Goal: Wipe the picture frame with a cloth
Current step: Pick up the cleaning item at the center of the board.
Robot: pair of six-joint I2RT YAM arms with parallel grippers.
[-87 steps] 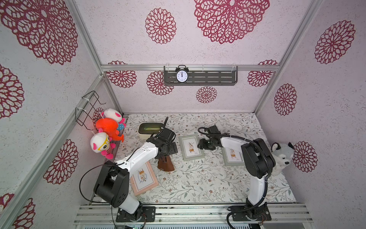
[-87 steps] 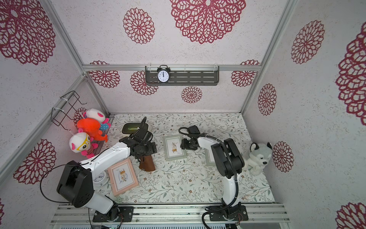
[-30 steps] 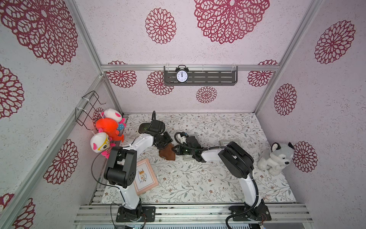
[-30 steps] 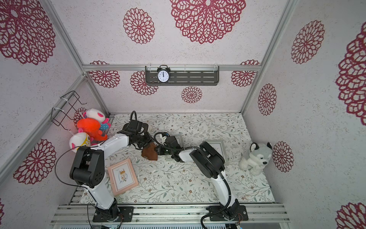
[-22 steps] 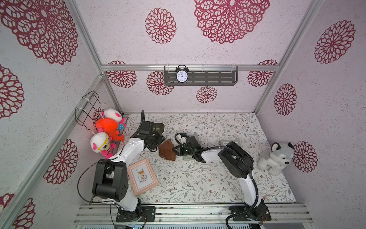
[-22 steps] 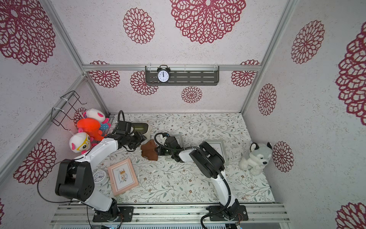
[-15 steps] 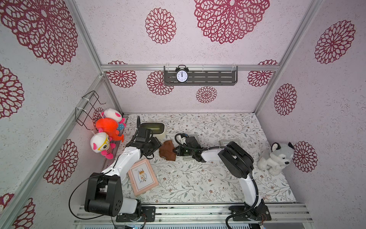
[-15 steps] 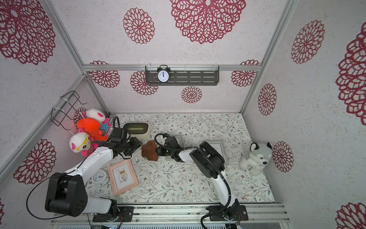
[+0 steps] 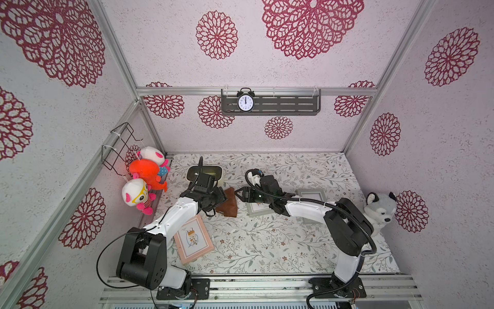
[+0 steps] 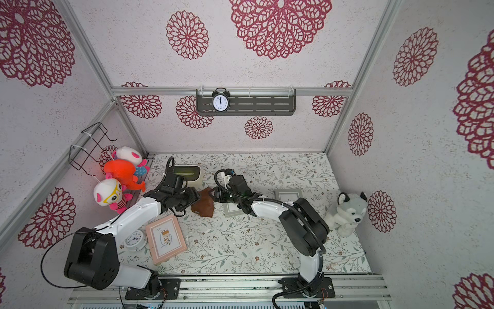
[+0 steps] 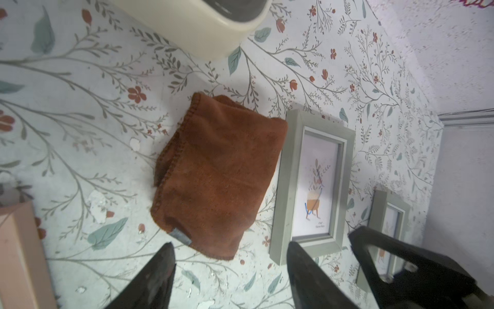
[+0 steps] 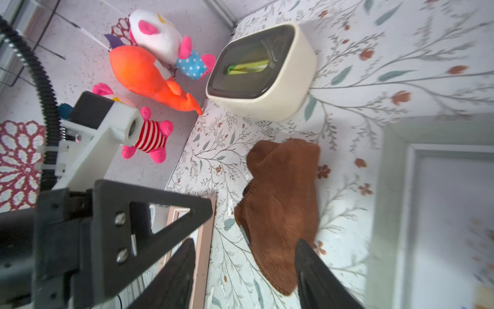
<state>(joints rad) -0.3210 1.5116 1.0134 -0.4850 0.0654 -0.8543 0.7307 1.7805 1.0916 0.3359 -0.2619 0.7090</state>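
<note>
The brown cloth (image 9: 228, 206) (image 10: 204, 205) lies crumpled on the floral table, held by neither gripper. My left gripper (image 9: 223, 195) (image 11: 231, 252) stands open just to its left, fingers apart in front of the cloth's (image 11: 219, 176) edge. From the right, my right gripper (image 9: 238, 194) (image 12: 246, 246) is open too, and its fingers are empty, well above the table. A grey picture frame (image 9: 257, 209) (image 11: 312, 184) lies flat right beside the cloth, partly under the right arm.
A second grey frame (image 9: 311, 193) lies further right and a pink frame (image 9: 193, 239) near the front left. A cream tissue box (image 9: 204, 174) stands behind the left gripper. Plush toys (image 9: 145, 171) hang on the left wall, and a husky plush (image 9: 379, 211) sits at the right.
My right gripper has opened and let go of the cloth, which now rests on the table. The left gripper has closed partway, swung left, and come back beside the cloth.
</note>
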